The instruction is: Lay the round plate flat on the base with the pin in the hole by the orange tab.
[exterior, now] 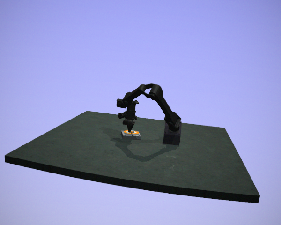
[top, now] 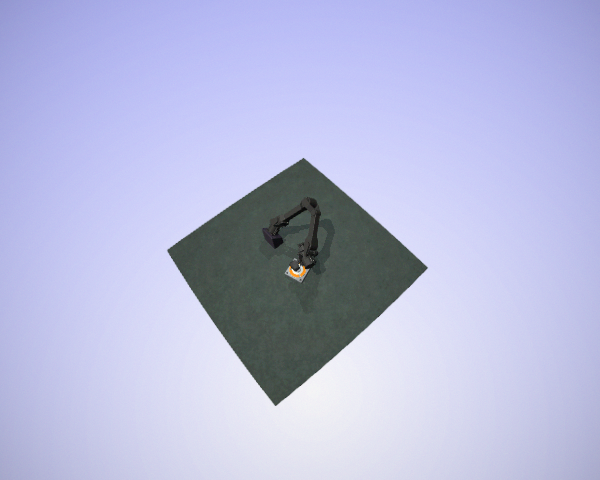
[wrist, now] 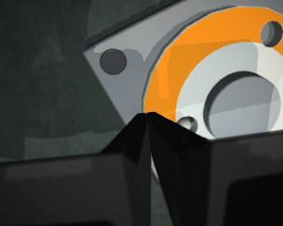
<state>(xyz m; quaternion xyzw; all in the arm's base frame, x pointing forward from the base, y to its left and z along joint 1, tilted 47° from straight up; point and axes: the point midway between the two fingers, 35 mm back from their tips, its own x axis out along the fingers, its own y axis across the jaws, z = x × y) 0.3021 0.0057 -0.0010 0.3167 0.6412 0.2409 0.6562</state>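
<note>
1. The end effector (wrist: 147,114) is fully closed, its two dark fingers meeting in a single point with nothing between them.
2. In the wrist view that point lies at the near-left rim of the round plate (wrist: 174,71), over the orange ring where it meets the grey base (wrist: 127,94). Whether the tips actually touch the plate cannot be told from this view.
3. In the exterior view the end effector (exterior: 130,129) points straight down with its tip on or just above the plate (exterior: 133,132), toward the plate's left side.
4. The plate is an orange ring around a pale inner disc, with the large central post opening (wrist: 241,105) to the right of the fingertips.
5. A small hole (wrist: 189,123) in the pale disc lies just right of the fingertips, partly hidden by the right finger. Another small hole (wrist: 272,33) sits in the orange ring at the far right.
6. The orange tab and the pin cannot be made out here.
7. The base is a square grey block with a dark round hole (wrist: 112,61) in its left corner, beyond the plate's rim.
8. The base (top: 293,275) rests on the dark green tabletop (top: 248,320), near the middle, with the arm's pedestal (exterior: 172,136) to its right in the exterior view.
</note>
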